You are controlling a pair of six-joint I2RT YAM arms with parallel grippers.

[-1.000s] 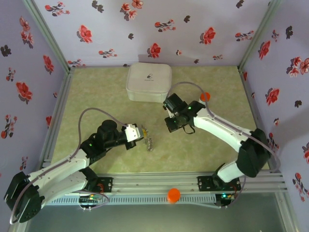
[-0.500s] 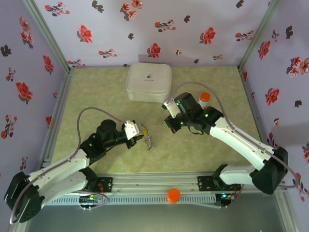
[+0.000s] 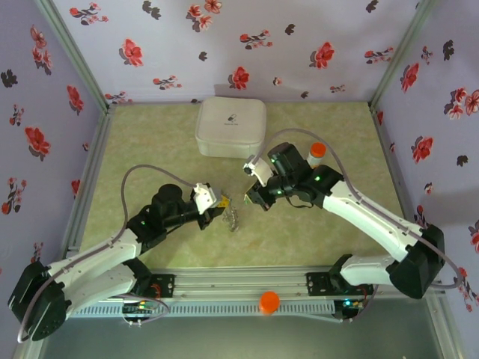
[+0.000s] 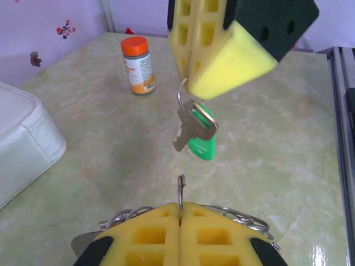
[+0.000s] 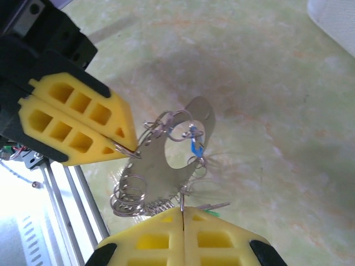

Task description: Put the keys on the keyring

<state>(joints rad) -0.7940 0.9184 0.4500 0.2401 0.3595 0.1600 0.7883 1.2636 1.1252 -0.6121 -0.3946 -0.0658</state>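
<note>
so, my left gripper (image 4: 180, 208) pinches the keyring (image 4: 181, 187); my right gripper (image 4: 187, 82) pinches the green key (image 4: 196, 131) by its loop. i should ease loop onto ring slowly.

Pale green marbled tabletop (image 3: 150, 142) bearing a white rounded square case (image 3: 230, 127) lying at the back, small orange-capped bottle (image 3: 316, 152) standing upright nearby

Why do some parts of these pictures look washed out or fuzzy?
Left wrist view: glare on the table at lower right; the left gripper, close to the lens, looks soft, the green key sharp. Right wrist view: the lower left corner is blown out white. Top view: evenly lit, soft shadows.
</note>
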